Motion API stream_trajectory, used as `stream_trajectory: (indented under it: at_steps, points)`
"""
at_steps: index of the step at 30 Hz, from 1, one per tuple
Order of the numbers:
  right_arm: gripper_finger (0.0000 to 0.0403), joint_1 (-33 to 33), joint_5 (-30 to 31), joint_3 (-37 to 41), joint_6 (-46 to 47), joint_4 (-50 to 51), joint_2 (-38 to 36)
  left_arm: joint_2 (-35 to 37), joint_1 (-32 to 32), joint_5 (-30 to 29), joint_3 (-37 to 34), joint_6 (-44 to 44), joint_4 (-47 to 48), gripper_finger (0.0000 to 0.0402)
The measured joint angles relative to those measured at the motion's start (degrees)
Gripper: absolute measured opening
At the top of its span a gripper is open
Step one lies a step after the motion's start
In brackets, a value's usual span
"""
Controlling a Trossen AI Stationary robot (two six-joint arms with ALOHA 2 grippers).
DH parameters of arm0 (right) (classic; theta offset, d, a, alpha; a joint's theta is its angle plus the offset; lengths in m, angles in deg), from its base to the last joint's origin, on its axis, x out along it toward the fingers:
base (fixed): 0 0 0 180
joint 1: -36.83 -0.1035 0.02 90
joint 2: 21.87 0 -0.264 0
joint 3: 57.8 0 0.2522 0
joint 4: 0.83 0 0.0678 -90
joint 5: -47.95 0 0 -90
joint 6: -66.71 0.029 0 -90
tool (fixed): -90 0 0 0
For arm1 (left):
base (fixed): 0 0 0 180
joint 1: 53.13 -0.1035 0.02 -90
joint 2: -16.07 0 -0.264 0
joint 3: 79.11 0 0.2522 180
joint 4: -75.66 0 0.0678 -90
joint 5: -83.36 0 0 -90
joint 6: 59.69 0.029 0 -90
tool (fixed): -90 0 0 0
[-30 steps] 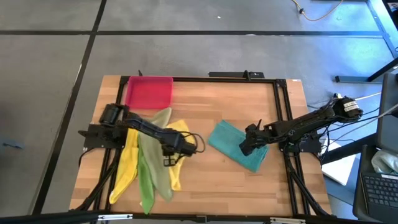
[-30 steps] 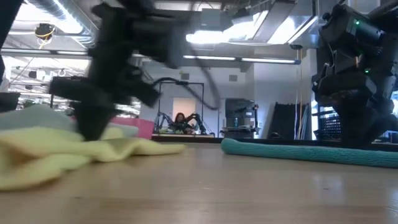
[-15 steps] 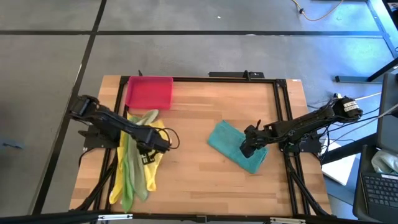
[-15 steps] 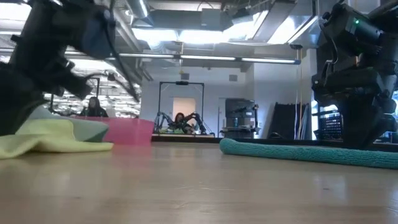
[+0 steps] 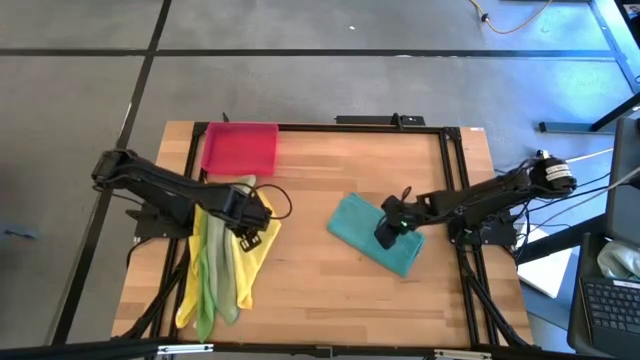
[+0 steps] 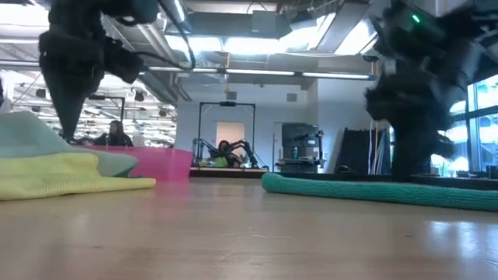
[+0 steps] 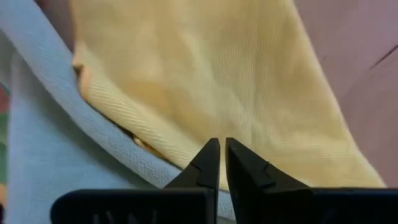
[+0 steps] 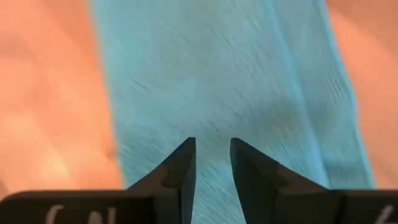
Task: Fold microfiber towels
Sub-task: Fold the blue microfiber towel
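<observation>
Left gripper (image 5: 250, 215) is positioned over the heap of towels at the table's left side, its jaws pressed together with nothing between them; the left wrist view shows the closed fingertips (image 7: 219, 163) just above a yellow towel (image 7: 205, 81) and a pale olive-green towel (image 7: 56, 168) beside it. In the high view the heap comprises the yellow towel (image 5: 256, 250), a bright green towel (image 5: 207, 290) and the pale olive-green towel (image 5: 226, 262), overlapping and trailing toward the table's near edge. The pink-red tray (image 5: 240, 148) sits just beyond the heap, at the far left of the wooden table (image 5: 320, 290). Right gripper (image 5: 385, 232) is over the teal towel (image 5: 355, 225), which lies folded right of centre, well apart from the heap. In the right wrist view its jaws stand slightly spread, gripping the teal cloth between them. The low view shows the teal towel lying flat on the tabletop.
</observation>
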Motion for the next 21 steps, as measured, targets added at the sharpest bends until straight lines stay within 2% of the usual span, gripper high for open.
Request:
stream_trajectory:
  at_steps: [6,11,16,21]
  points:
    - [0.0102,2.8,0.7,-9.2,-6.2,7.0,5.1,2.4,-0.9,-1.6,0.5,0.0,-0.1,0.0018]
    - [0.0102,5.4,0.5,-15.1,-8.8,6.1,13.1,3.2,-0.8,-3.0,0.5,0.0,-0.6,0.0018]
    - [0.0102,6.9,-4.7,-22.3,-12.7,8.5,24.9,3.9,-0.8,-2.6,0.5,0.0,-1.7,0.0018]
    - [0.0102,7.2,-8.7,-30.2,-15.0,8.7,32.8,7.0,-0.8,-2.3,0.6,0.0,-2.2,0.0018]
